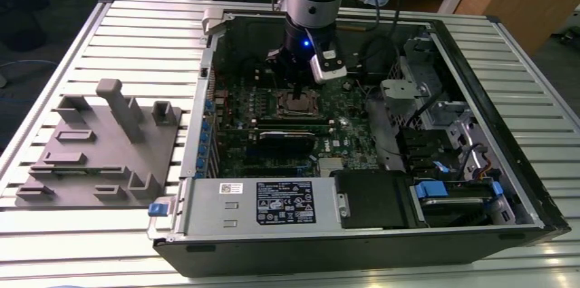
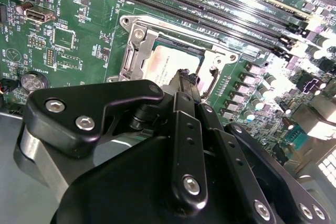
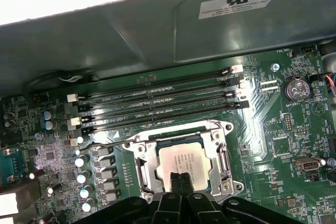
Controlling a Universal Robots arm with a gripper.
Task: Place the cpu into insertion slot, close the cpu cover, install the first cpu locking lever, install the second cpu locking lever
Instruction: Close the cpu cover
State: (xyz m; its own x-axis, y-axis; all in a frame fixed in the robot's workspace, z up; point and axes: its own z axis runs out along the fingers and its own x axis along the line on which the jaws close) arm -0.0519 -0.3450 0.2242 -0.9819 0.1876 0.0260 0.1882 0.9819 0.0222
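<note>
The cpu (image 3: pixel 184 165) lies flat in the insertion slot (image 3: pixel 169 139) on the green board (image 3: pixel 273 129), pale metal top up, just beside the long memory slots (image 3: pixel 157 100). The cover (image 3: pixel 143 165), a bright metal frame, looks to lie down around it with the chip showing through the cut-out. I judge the first two steps done, though I cannot be sure the frame is pressed fully home. My tool (image 3: pixel 181 180) is clenched, its two fingers closed against each other with nothing between them that I can see. Its tip hangs over the near edge of the chip and frame, and I cannot tell whether it touches the metal. In the second wrist view a bent wire loop (image 2: pixel 211 83) sits just beside the tip. In the first wrist view a thin straight wire (image 3: pixel 102 142) runs out from a corner of the frame along the board. I take both for parts of the locking levers, and cannot tell whether either is hooked down, so the step in hand is most likely the first lever. In the exterior view the arm reaches down into the open computer case (image 1: pixel 363 247), which lies on the slatted bench (image 1: pixel 136 23). The next move, as I judge it, calls for a small, steady push with the closed tip set on the wire itself, since a slip could scrape the chip or the small parts nearby.
</note>
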